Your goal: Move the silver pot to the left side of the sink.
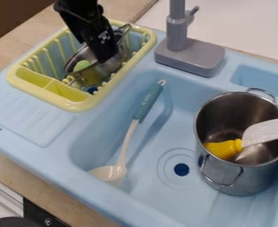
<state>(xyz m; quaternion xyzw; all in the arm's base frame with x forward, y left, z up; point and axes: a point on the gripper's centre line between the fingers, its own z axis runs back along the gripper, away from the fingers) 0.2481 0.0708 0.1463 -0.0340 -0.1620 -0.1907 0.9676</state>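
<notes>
The large silver pot [239,175] is placed upright in the basin of the light-blue sink [38,124], toward its right edge, with the drain [181,169] just beside it on the left. A yellow-and-white utensil [224,148] is held inside the pot, its white end laid across the rim. The gripper [107,53] is seen over the yellow dish rack [76,106] at the sink's far left corner, lowered to a smaller metal pan [96,73]; whether it is open or closed cannot be told. A black-and-white square tag is carried on its side. The pan is tilted in the rack, and a green item [81,65] can be seen in it. In the basin's left part a ladle [146,104] is laid, its cream bowl near the left wall; small pale lettering is printed along its teal handle. The grey faucet [191,57] is set at the far edge.
</notes>
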